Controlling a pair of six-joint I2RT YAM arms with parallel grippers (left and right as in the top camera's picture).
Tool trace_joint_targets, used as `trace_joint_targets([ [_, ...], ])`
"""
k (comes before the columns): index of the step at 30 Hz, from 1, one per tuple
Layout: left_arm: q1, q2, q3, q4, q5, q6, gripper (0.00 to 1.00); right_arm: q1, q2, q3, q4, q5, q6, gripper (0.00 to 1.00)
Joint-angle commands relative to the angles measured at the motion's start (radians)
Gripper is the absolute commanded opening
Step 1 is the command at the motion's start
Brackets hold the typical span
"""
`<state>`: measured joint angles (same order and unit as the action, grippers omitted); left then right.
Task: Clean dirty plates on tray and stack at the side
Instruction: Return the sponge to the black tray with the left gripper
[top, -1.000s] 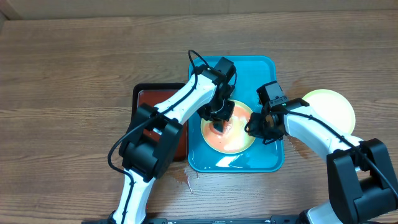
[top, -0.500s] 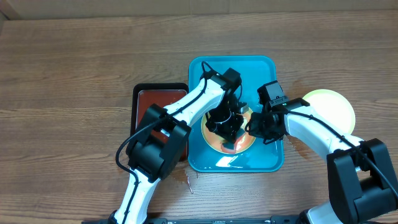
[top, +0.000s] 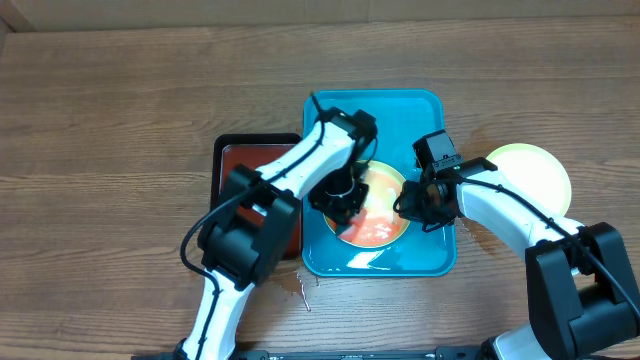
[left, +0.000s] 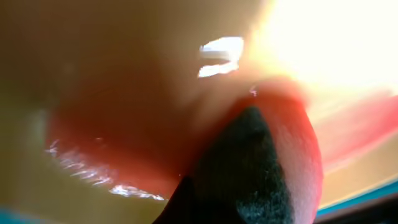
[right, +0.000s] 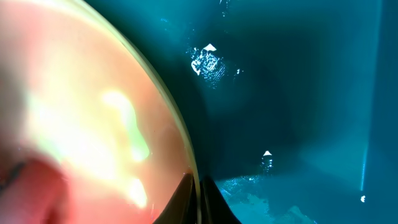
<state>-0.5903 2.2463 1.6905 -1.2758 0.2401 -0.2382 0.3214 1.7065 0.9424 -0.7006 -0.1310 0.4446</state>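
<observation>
A yellow-green-rimmed plate (top: 385, 215) smeared with red-orange sauce lies in the turquoise tray (top: 400, 110). My left gripper (top: 343, 205) is down on the plate's left part, shut on a dark, sauce-soaked sponge (left: 249, 168) that presses on the red smear. My right gripper (top: 411, 204) is shut on the plate's right rim (right: 180, 134), one finger on each side of it (right: 199, 202). A second yellow-green-rimmed plate (top: 530, 175), with no sauce on it, lies on the table to the right of the tray. The light-blue-rimmed plate is out of view.
A smaller black tray (top: 228, 150) with red liquid stands against the turquoise tray's left side. Wet patches show on the tray floor (top: 370, 260) and on the table near its front left corner (top: 303, 290).
My left gripper has swept over the plate, first toward the front right, then back to its left part. The right gripper and the plate have stayed put.
</observation>
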Motion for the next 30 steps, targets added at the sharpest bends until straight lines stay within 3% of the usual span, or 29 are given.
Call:
trace_joint_targets([
  [1, 0.066, 0.002, 0.001, -0.002, -0.172, -0.085, 0.05, -0.001, 0.006, 0.007, -0.003, 0.040, -0.002, 0.04],
  [13, 0.168, -0.277, 0.001, 0.001, -0.056, -0.076, 0.05, -0.001, 0.006, 0.007, -0.004, 0.040, -0.002, 0.04],
  [21, 0.310, -0.389, -0.006, -0.037, -0.187, -0.061, 0.04, -0.001, 0.006, 0.007, -0.003, 0.040, -0.002, 0.04],
  [25, 0.351, -0.375, -0.096, 0.001, -0.238, -0.063, 0.05, -0.001, 0.006, 0.007, -0.003, 0.040, -0.002, 0.04],
  [30, 0.363, -0.369, -0.313, 0.172, -0.274, -0.115, 0.04, -0.001, 0.006, 0.007, -0.005, 0.040, -0.002, 0.04],
])
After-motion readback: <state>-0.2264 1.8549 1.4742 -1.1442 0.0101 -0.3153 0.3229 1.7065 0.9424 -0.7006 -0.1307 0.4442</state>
